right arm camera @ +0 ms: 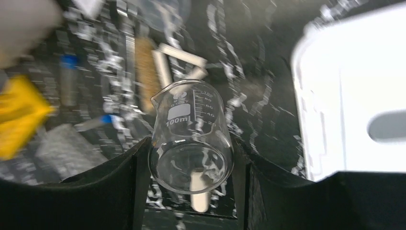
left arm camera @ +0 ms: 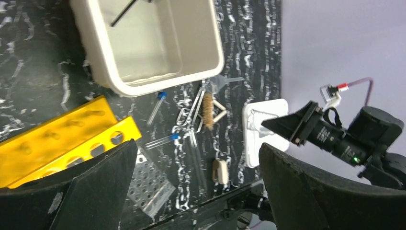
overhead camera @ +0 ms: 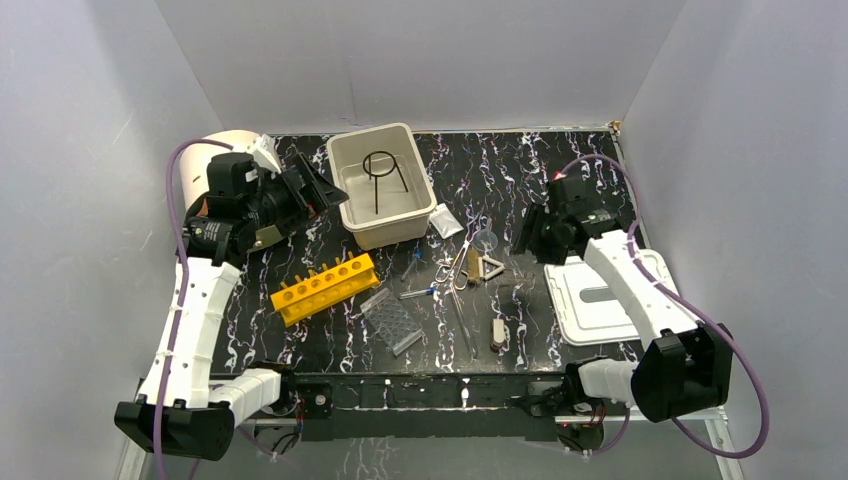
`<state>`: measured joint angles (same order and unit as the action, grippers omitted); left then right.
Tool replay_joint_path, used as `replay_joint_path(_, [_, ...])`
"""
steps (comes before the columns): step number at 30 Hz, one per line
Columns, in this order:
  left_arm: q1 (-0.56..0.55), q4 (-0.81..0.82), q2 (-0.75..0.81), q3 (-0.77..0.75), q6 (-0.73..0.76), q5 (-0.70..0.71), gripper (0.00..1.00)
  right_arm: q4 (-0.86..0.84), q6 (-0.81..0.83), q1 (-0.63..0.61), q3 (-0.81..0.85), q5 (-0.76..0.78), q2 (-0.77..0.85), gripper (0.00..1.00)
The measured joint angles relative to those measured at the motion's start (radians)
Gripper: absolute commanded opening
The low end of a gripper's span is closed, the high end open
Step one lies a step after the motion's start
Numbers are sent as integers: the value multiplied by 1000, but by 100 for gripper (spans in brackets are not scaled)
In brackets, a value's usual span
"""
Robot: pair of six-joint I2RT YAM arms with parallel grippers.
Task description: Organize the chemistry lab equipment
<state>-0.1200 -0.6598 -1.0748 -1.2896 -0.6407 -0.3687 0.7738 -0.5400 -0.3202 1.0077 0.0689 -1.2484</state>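
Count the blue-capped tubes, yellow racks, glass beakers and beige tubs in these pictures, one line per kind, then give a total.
Blue-capped tubes: 2
Yellow rack: 1
Glass beaker: 1
Beige tub: 1
Total: 5

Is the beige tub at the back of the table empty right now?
No, the black wire ring-stand lies inside the beige tub.

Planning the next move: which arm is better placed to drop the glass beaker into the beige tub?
Right, probably. The right gripper grips the beaker; the left gripper hangs open and empty beside the tub.
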Motion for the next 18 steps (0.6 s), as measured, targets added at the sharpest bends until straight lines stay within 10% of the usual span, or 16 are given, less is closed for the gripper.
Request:
replay_joint_path(9, [-31, 187, -63, 0, -107, -140, 98, -257, -48, 168, 166, -489, -17, 38])
replay_joint_path(18, [-310, 464, -222, -31, -172, -128, 98, -658, -378, 172, 188, -830, -97, 35])
